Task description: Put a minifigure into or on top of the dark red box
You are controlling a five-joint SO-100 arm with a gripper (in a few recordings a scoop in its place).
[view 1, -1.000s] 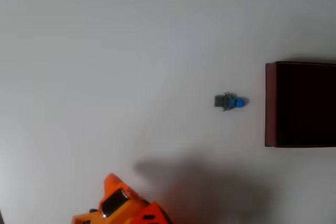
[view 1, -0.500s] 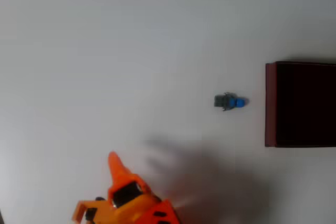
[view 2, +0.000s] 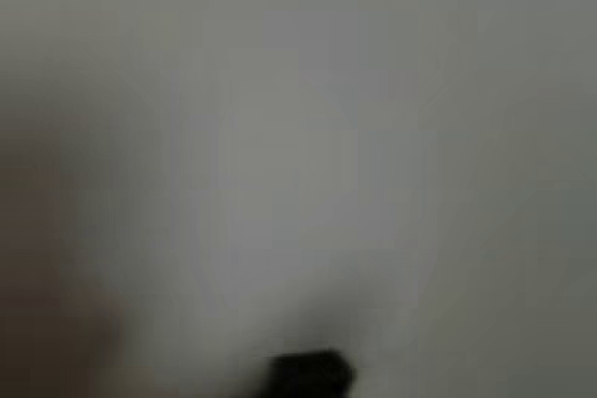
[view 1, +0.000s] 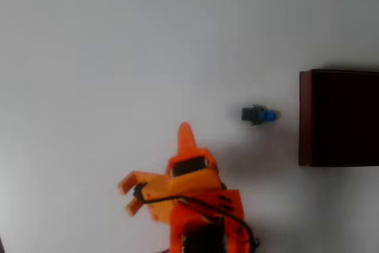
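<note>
- Your gripper (view 1: pixel 155 161) sits low in the overhead view, fingers spread apart, holding nothing.
- The minifigure (view 1: pixel 259 115) lies on the white table (view 1: pixel 118 57), just left of the dark red box (view 1: pixel 305 117), apart from it.

Overhead looks straight down on table (view 1: pixel 118 57); wrist close, blurred.
</note>
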